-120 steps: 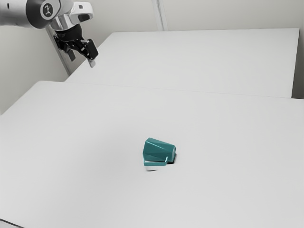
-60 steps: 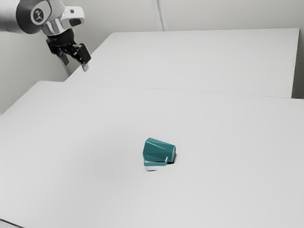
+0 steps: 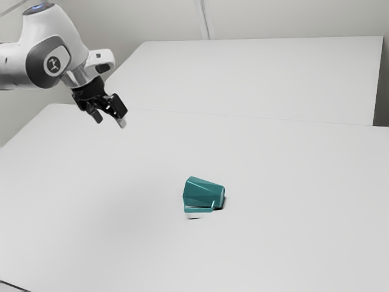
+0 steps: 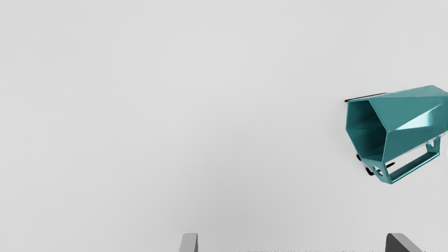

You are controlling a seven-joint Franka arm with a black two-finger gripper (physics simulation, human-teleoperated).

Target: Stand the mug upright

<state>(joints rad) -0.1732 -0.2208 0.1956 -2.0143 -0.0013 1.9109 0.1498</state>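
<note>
Black-fingered, the gripper hangs above the table at the exterior view's upper left, well apart from the mug. The teal faceted mug lies on its side, its handle towards the exterior view's bottom edge. In the wrist view the gripper has its two fingertips wide apart with nothing between them. There the mug shows its hollow mouth and its handle, and its base end is cut off by the picture's edge.
The mug lies on a large white table. Behind it stands another white surface, with pale walls beyond.
The arm first drew back slightly towards the exterior view's left, then came lower and a little towards its right. The mug has stayed where it was.
</note>
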